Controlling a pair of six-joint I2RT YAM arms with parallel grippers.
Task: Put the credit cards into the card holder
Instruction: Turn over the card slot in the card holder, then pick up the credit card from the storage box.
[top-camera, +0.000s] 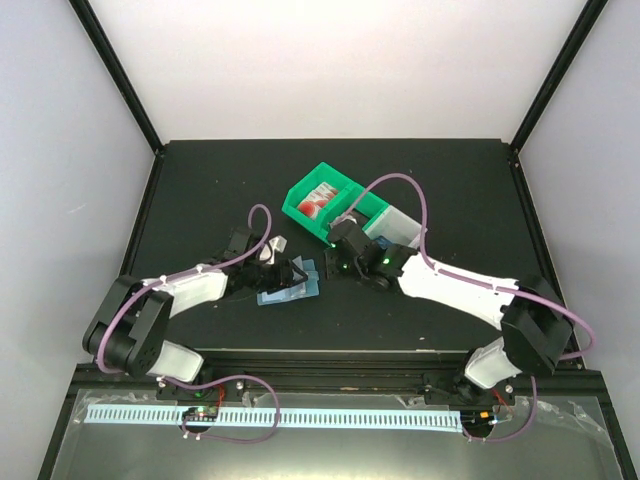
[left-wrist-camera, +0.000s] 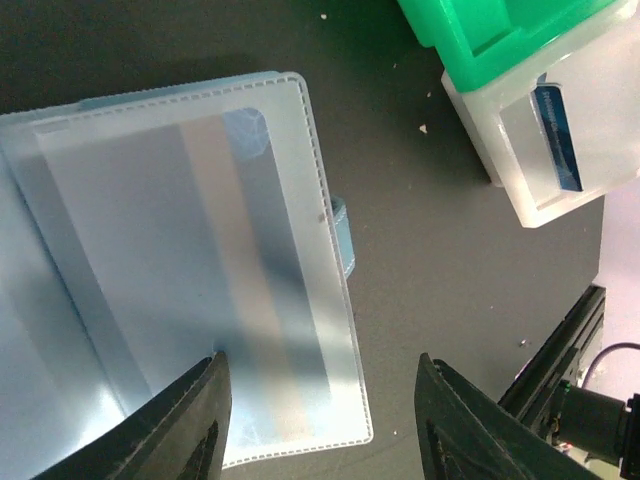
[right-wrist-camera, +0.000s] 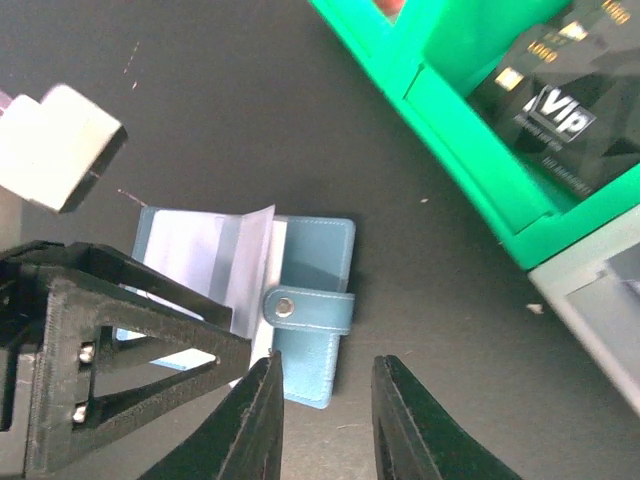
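We see the card holder (top-camera: 290, 290) lying open on the worktop (top-camera: 200, 190), at 7 o'clock from the green bin (top-camera: 300, 215) with the credit cards (top-camera: 322, 200). Cards look thin, stiff and slick, so we would pinch an edge. The left fingers (left-wrist-camera: 200, 420) are spread wide over a clear sleeve (left-wrist-camera: 200, 250). The right fingers (right-wrist-camera: 255, 420) are slightly apart and empty.

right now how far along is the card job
Barely started. The card holder lies open, its visible sleeve looking empty. The left gripper and right gripper are both open, holding no card. A dark card sits in the green bin, a blue card in the white bin; loading remains.
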